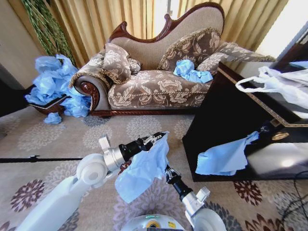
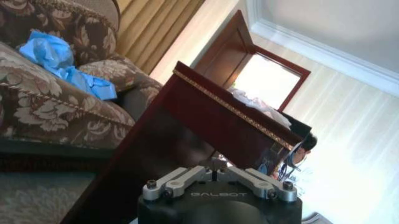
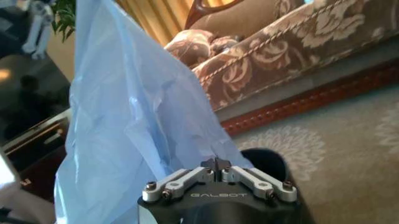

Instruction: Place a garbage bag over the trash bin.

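Between my two grippers hangs the garbage bag, long axis running from one o'clock down to seven. My left gripper pinches its top corner; my right gripper is clenched on its lower edge.

2 arms, 1 sofa, 1 cabinet, 1 white bag.

Closed left pincer, dark cabinet, sofa
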Tool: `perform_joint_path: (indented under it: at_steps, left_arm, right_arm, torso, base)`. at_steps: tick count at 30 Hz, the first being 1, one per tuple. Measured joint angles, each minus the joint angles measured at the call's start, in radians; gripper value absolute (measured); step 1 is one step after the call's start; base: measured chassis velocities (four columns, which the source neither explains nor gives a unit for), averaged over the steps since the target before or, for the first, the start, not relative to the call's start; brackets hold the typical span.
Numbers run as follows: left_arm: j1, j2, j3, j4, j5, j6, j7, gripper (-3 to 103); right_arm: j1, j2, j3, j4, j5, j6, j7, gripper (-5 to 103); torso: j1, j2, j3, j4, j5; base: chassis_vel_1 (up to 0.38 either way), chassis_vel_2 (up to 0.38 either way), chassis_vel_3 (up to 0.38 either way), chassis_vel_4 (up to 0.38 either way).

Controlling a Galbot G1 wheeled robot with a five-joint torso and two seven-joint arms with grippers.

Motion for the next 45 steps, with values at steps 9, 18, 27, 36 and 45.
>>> perform_joint_path:
  at_steps: [9, 18, 27, 36, 45]
  left_arm:
    - [0.037, 0.019, -0.018, -0.037, 0.001, 0.000, -0.001, 0]
    - [0.084, 0.092, -0.048, -0.064, -0.013, -0.012, 0.023, 0]
    - [-0.039, 0.088, 0.002, 0.079, -0.025, -0.063, 0.103, 0]
    - [-0.081, 0.074, 0.003, 0.167, -0.029, -0.070, 0.170, 0]
    - [-0.036, 0.085, -0.012, 0.085, -0.027, -0.079, 0.193, 0]
  right_arm:
    - [-0.001, -0.008, 0.093, -0.004, 0.004, 0.018, -0.005, 0]
    - [0.022, -0.015, 0.149, -0.063, -0.034, 0.071, -0.036, 0]
    - [-0.023, -0.011, 0.076, -0.024, -0.051, 0.064, -0.119, 0]
    - [-0.025, -0.013, 0.018, 0.027, -0.059, 0.043, -0.118, 0]
    - [0.020, -0.008, 0.014, 0.024, -0.036, 0.027, -0.109, 0]
  torso:
    - [0.000, 0.000, 0.000, 0.0000, 0.0000]
    - [0.000, 0.000, 0.000, 0.0002, 0.0001]
    - [0.000, 0.000, 0.000, -0.0003, -0.0002]
    - [0.000, 0.000, 0.000, 0.0000, 0.0001]
    - [0.000, 0.000, 0.000, 0.0000, 0.0000]
  base:
    - [0.000, 0.000, 0.000, 0.000]
    - [0.000, 0.000, 0.000, 0.000]
    - [0.000, 0.000, 0.000, 0.000]
    - [0.000, 0.000, 0.000, 0.000]
    - [0.000, 0.000, 0.000, 0.000]
